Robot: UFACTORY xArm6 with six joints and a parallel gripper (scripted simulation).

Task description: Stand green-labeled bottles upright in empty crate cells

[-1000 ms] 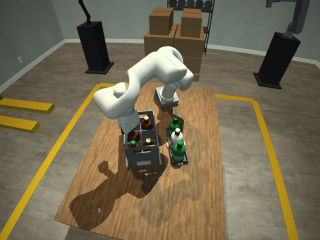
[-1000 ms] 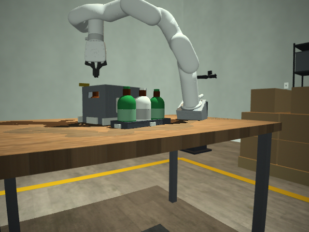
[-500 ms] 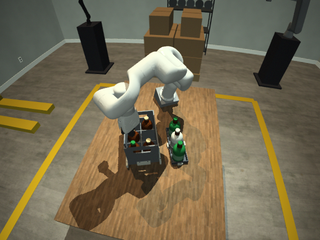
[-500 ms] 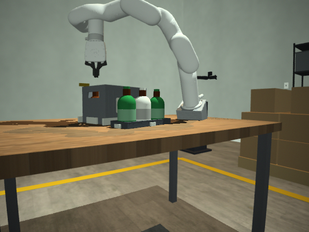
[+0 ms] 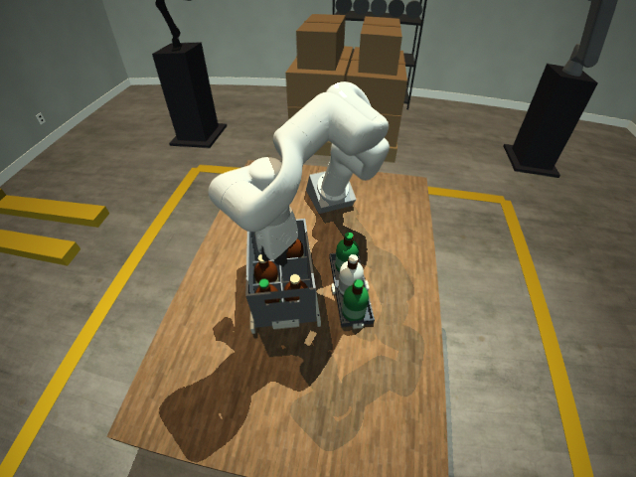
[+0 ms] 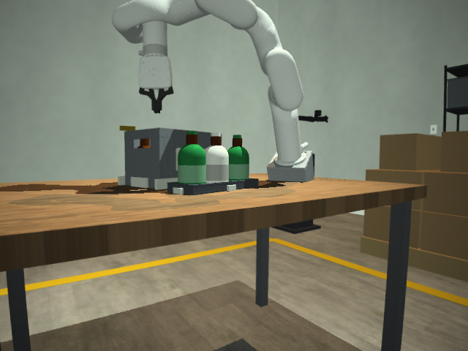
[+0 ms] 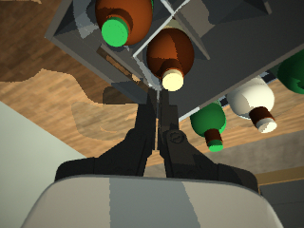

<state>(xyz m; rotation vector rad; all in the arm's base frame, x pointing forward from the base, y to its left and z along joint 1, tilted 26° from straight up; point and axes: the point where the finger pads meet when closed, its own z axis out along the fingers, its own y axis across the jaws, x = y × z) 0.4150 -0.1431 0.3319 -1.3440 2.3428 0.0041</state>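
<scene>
The grey crate (image 5: 281, 287) stands on the table with brown bottles in its cells: one with a green cap (image 5: 263, 284) at the near left, others with cream caps (image 5: 294, 279). My arm hides its far cells in the top view. The dark tray (image 5: 353, 308) to its right holds two green-labeled bottles (image 5: 347, 247) (image 5: 356, 301) and a white-labeled bottle (image 5: 352, 270) between them, all upright. My gripper (image 6: 156, 107) is shut and empty, well above the crate (image 6: 159, 156). In the wrist view the shut fingers point at the crate's edge by a cream-capped bottle (image 7: 170, 56).
The arm's base (image 5: 331, 197) is bolted to the table behind the tray. The crate and tray stand close side by side near the table's middle. Cardboard boxes (image 5: 346, 56) and black pedestals (image 5: 187, 92) stand on the floor beyond the table.
</scene>
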